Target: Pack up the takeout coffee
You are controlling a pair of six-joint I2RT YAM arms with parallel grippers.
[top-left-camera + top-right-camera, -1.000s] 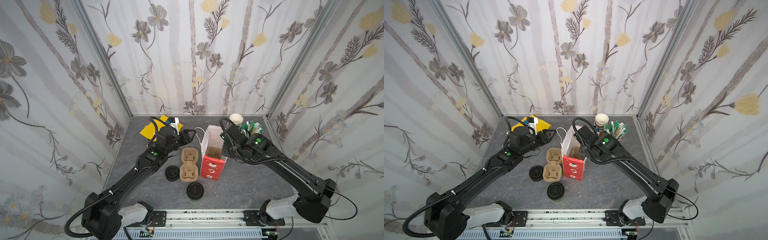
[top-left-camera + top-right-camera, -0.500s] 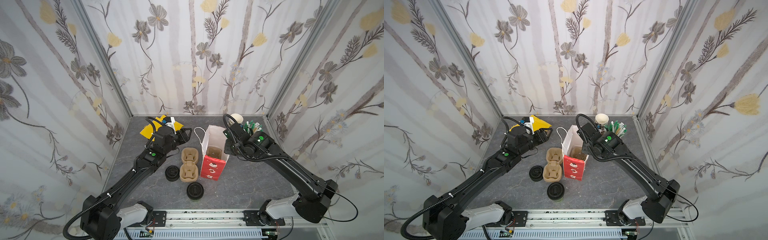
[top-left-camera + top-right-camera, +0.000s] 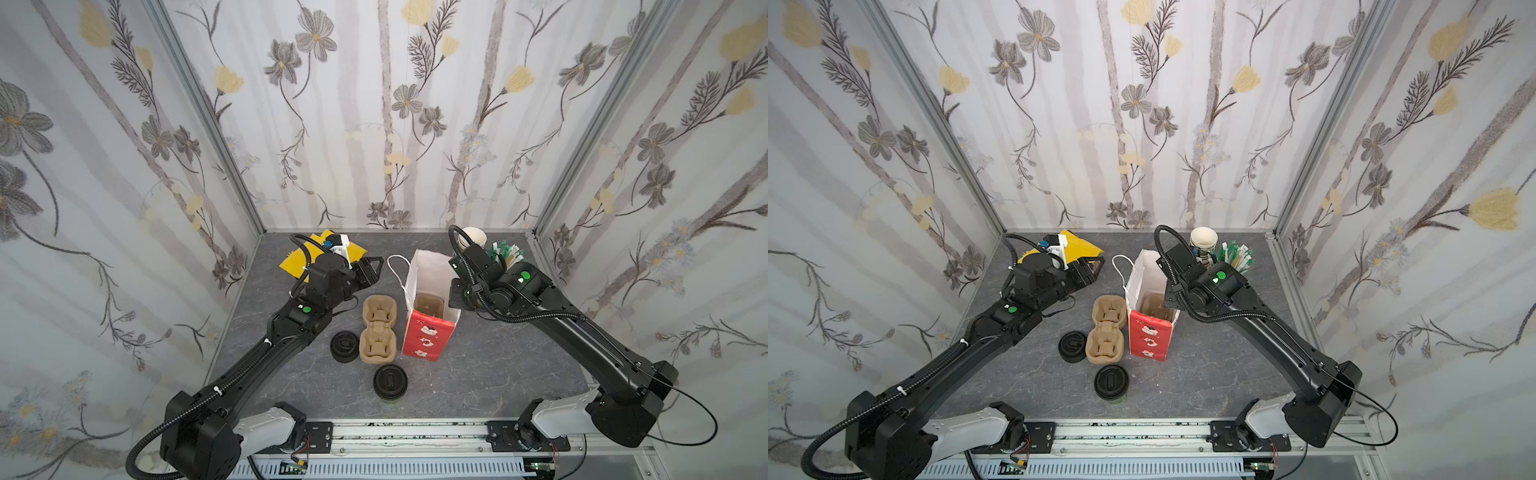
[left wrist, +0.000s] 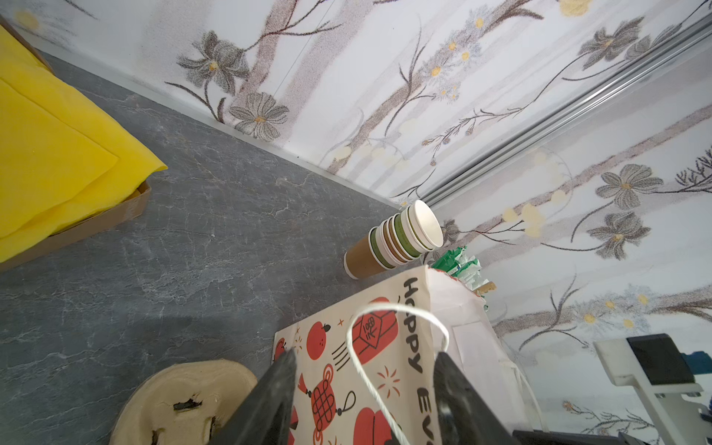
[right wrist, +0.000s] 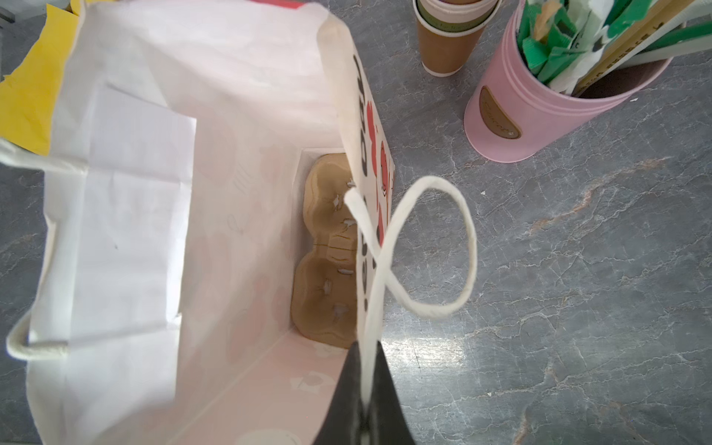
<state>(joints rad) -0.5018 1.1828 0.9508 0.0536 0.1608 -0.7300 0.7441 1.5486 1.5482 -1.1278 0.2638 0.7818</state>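
Pinching the white cord handle (image 5: 471,239) of the paper bag (image 3: 430,332), the right jaws are closed tight. The cord runs out from between their dark fingers (image 5: 345,400) and loops just beyond the tips. Ahead of these jaws the bag's mouth gapes, and a brown cup carrier (image 5: 327,250) lies flat on its bottom. Farther out, past the bag's printed wall, stand a pink canister (image 5: 539,108) of sachets and sticks and a stack of lidless cups (image 5: 447,38).

The left jaws stand partly open at the opposite side of the bag and grip nothing. In the left wrist view the bag's other handle (image 4: 385,307) arcs across the gap between their two fingers (image 4: 269,404); whether the cord touches either finger cannot be told. Off to one side of them a yellow sheet (image 4: 57,154) lies in a shallow cardboard tray.

The takeout coffee (image 3: 390,381) stands upright on the desk (image 3: 498,374), black lid up, well apart from both jaws, back toward the arm bases and near the bag's red end. Between it and the left jaws lies a second carrier (image 3: 377,328), with a short pile of lids (image 3: 344,345) just beside it.
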